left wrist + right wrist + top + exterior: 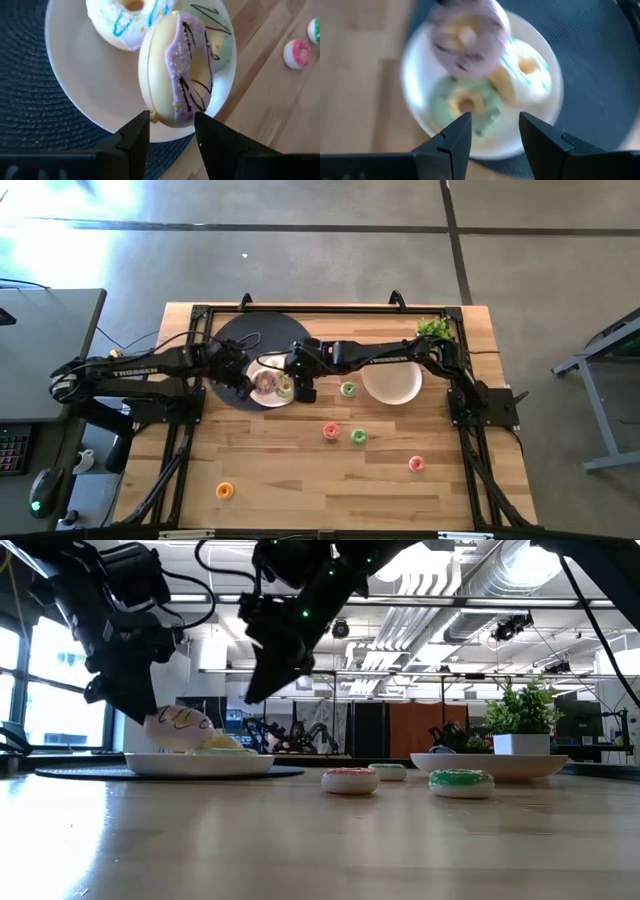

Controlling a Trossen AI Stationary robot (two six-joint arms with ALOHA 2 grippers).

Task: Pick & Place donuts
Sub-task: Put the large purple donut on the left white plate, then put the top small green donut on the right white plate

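Wooden table [300, 480]; black round mat [232, 338], empty white plate [392, 383], potted plant [433, 329], five small donuts [331, 432]

Pale wood-grain table [300, 480], glossy white plate [85, 75], woven matt dark mat [25, 110]

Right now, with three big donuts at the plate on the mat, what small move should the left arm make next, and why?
Probably lower the purple-iced donut onto the plate, then open the left gripper. Its fingers grip the edge of the purple-iced donut, which is held tilted above the white plate and the other two donuts, so it still has to be set down.
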